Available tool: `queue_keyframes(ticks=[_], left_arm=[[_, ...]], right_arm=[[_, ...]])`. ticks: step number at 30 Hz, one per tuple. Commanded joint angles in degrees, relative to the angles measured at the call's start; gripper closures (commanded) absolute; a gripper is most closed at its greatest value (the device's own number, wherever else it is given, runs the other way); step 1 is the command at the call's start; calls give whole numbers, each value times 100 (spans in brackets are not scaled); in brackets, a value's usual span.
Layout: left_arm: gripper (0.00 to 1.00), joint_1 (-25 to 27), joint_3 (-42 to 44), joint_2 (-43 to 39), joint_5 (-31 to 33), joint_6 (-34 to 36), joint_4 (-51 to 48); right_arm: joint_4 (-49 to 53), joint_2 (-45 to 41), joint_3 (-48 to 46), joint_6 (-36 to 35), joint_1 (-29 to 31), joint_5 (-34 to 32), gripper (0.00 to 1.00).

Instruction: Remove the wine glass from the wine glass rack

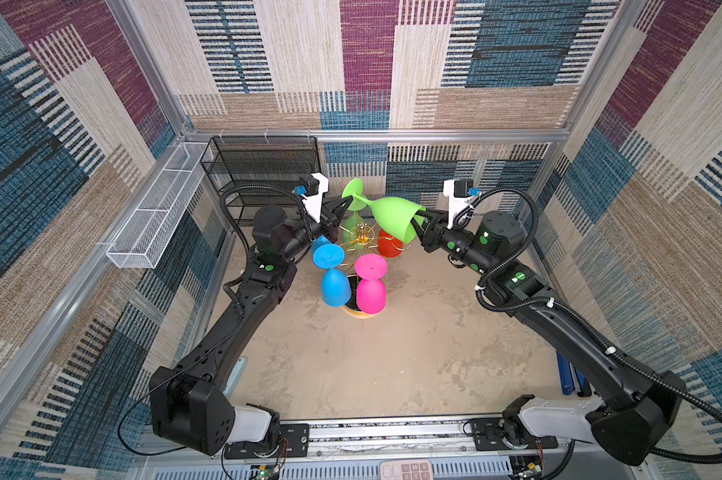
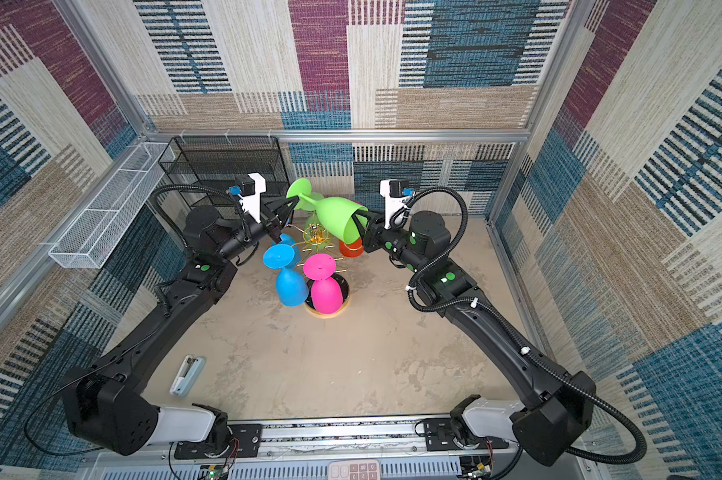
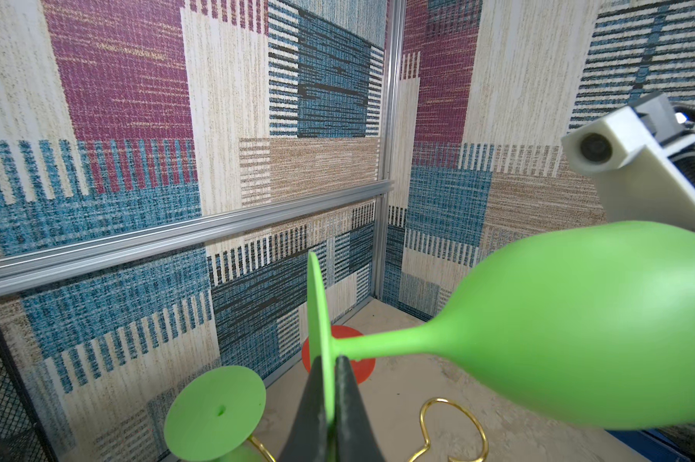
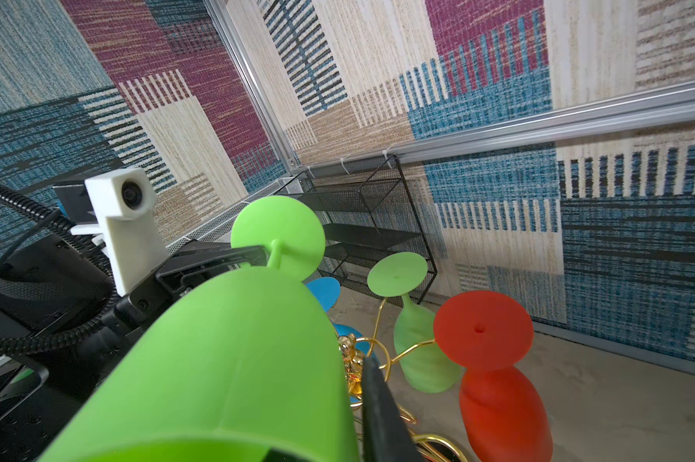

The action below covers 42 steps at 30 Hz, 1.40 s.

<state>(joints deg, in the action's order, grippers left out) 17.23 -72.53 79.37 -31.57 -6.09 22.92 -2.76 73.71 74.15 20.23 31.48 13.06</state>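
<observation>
Jaws of your left gripper [image 1: 347,200] are clenched on the flat foot of the green glass [image 1: 394,218]. In the left wrist view the foot sits edge-on between the fingers [image 3: 350,400]. Your right gripper [image 1: 417,217] is clamped on the bowl's rim. The right wrist view shows one finger [image 4: 378,404] lying along the outside of the bowl, and the other finger is hidden.

In both top views you have the glass on its side in the air over the rack [image 1: 361,239], foot toward 10 o'clock and mouth toward 4 o'clock. In the left wrist view a bare gold ring lies below the bowl, apart from it.

The rack stands on the table [image 1: 392,365] toward 12 o'clock. Other glasses hang from it foot-up: pink glass [image 1: 371,293] at 6 o'clock of the hub, blue glass [image 1: 335,286] at 7, red glass [image 1: 388,246] at 3, second green glass [image 1: 353,226] at 12. The shelf [image 1: 263,166] stands at 10 o'clock of the rack, against the back wall.
</observation>
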Motion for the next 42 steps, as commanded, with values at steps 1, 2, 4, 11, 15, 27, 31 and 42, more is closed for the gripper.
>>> queue_keyframes(ticks=[1, 2, 4, 11, 15, 27, 31, 42], left_arm=[[100, -18, -28, -5, -77, -86, 161], [100, -19, -28, -1, -64, -77, 162], [99, -19, -25, -17, -11, -68, 154], [54, -65, -23, -122, 206, 55, -97], [41, -370, -227, -291, 142, -75, -796], [26, -1685, 164, -1184, 478, -75, -1715], [26, -2048, 362, -1304, 515, -23, -2000], [20, -2432, 1800, -1697, 949, -333, -1300]], right_arm=[[-295, 46, 97, -28, -2, 256, 95], [-279, 40, 110, -34, 5, 250, 97], [-164, 21, 163, -73, 0, 187, 99], [739, -75, 670, -375, -92, -703, 100], [1750, -63, 1302, -711, -546, -989, 100], [4861, 815, 2830, -1422, -1584, -1928, 100], [5426, 1212, 3036, -1519, -1581, -2426, 100], [6163, 2394, 3532, -1634, -1579, -2754, 100]])
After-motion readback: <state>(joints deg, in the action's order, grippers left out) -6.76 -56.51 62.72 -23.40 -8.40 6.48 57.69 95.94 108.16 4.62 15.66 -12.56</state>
